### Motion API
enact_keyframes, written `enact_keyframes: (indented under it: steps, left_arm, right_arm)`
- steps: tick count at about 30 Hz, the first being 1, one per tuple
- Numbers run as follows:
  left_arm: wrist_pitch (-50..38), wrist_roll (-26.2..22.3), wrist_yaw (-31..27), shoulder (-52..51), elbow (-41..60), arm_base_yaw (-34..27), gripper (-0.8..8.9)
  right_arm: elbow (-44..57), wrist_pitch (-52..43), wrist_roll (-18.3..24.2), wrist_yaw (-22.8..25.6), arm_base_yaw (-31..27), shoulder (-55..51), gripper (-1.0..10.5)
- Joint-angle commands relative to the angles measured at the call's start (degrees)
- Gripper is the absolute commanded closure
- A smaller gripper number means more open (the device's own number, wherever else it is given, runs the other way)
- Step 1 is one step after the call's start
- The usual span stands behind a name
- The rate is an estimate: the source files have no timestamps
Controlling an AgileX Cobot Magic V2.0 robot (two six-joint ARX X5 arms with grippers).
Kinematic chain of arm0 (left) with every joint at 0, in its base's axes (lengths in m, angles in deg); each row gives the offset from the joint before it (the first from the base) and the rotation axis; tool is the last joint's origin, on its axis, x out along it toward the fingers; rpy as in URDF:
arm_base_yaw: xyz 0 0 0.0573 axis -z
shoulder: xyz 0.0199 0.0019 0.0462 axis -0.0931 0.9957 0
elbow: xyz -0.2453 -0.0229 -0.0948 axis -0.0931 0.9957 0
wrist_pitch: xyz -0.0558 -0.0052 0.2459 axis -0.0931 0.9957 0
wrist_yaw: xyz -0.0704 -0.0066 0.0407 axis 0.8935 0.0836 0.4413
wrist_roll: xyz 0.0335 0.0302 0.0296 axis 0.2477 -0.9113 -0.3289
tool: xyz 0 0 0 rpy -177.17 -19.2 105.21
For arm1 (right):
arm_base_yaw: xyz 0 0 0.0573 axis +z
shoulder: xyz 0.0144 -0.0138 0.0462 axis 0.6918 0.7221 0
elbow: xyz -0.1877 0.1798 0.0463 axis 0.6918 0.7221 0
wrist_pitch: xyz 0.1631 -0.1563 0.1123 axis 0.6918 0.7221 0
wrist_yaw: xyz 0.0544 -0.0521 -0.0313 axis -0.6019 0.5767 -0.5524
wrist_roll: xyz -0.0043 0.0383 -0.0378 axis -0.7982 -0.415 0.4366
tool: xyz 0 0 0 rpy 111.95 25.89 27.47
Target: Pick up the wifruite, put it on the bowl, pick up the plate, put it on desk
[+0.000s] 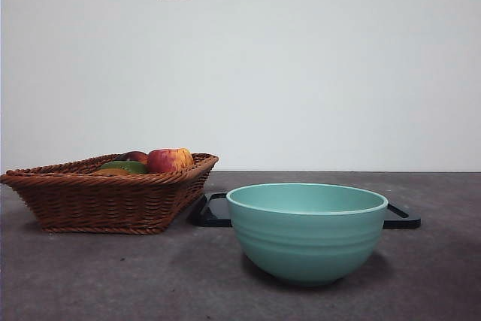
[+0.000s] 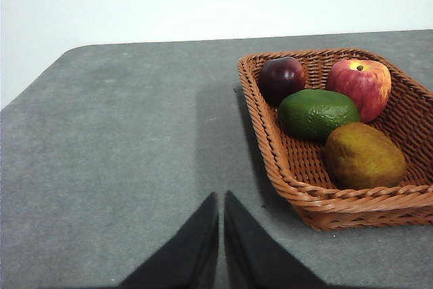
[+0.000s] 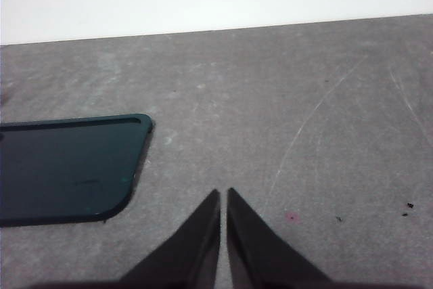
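Wifruite [image 2: 364,156] lies in wicker basket [image 2: 270,141] beside green fruit [image 2: 316,113] and apple [image 2: 360,84] | teal bowl [image 1: 307,232] stands on grey tabletop [image 1: 113,276] before dark plate [image 3: 64,167] | left gripper [image 2: 221,197] and right gripper [image 3: 223,194] hover, fingers together, holding nothing.

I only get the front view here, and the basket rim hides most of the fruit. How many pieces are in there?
Observer: Four in the basket: a dark plum, an apple, a green fruit and the orange-brown wifruite.
Operator: Where are the robot's hands? I see none.
Observer: The left gripper hangs over bare desk beside the basket, jaws shut.
Operator: And the other?
Observer: The right gripper, also shut, is near a corner of the dark plate behind the bowl.
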Motion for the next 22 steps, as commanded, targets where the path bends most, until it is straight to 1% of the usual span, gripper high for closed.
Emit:
enact_keyframes:
  steps: [1, 5, 22]
  left_arm:
    - [0.52, 0.11, 0.11, -0.11, 1.16, -0.11, 8.01]
    - [0.52, 0.11, 0.11, -0.11, 1.16, -0.11, 8.01]
    - [0.52, 0.11, 0.11, -0.11, 1.16, -0.11, 8.01]
  right_arm:
    - [0.37, 0.26, -0.52, -0.02, -0.11, -0.15, 9.4]
    - [0.35, -1.16, -0.48, 0.35, -0.11, -0.15, 9.4]
    - [0.35, -1.2, -0.48, 0.46, -0.09, -0.15, 9.4]
